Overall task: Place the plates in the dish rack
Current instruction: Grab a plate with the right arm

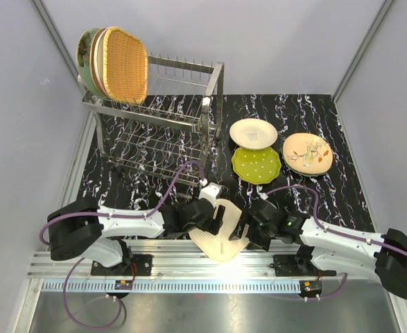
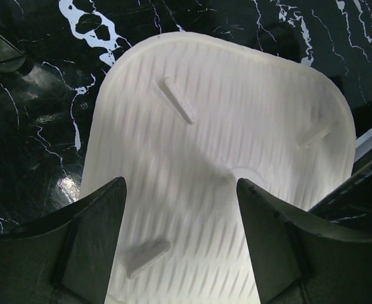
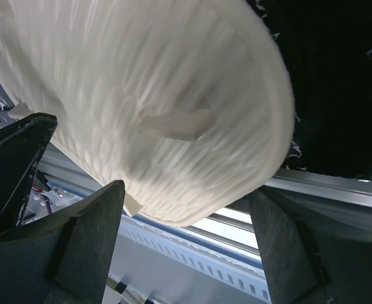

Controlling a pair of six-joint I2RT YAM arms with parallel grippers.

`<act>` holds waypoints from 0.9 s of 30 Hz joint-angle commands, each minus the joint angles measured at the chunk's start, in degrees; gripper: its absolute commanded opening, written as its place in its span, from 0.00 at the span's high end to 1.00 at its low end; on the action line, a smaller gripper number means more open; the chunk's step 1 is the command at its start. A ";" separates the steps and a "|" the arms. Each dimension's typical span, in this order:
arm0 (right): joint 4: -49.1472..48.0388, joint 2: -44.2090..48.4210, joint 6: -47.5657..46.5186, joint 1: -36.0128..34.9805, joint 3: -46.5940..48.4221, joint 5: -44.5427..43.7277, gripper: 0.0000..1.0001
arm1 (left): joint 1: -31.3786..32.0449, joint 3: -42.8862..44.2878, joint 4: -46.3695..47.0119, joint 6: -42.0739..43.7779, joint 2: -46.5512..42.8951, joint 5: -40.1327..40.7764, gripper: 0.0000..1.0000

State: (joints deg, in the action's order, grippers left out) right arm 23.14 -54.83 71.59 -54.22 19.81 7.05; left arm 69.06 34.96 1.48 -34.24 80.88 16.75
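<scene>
Jaws of the left gripper stand spread over the ribbed underside of the cream plate, the right gripper wide open just beside it; neither visibly pinches. The plate tilts at the near edge of the desk. It looks light and stiff, best pinched at its rim.

The black marbled tabletop carries the dish rack far left, then a cream plate, lime dotted plate, beige floral plate
</scene>
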 commanded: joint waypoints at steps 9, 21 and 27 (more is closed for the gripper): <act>-9.86 -0.63 12.25 -7.83 -2.58 -13.72 0.20 | -0.06 -0.42 4.94 -0.74 1.46 -3.30 0.29; -10.13 9.03 13.40 -11.44 -2.41 -22.16 0.29 | -0.24 -1.12 5.91 -3.11 1.65 -6.12 0.45; -8.29 15.53 13.05 -11.35 -1.53 -24.18 0.34 | -0.15 -0.15 5.11 -3.29 2.09 -9.01 0.45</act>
State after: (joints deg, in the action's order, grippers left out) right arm 23.14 -43.16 83.59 -65.21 15.92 -11.46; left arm 67.64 35.03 5.61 -35.51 82.59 15.64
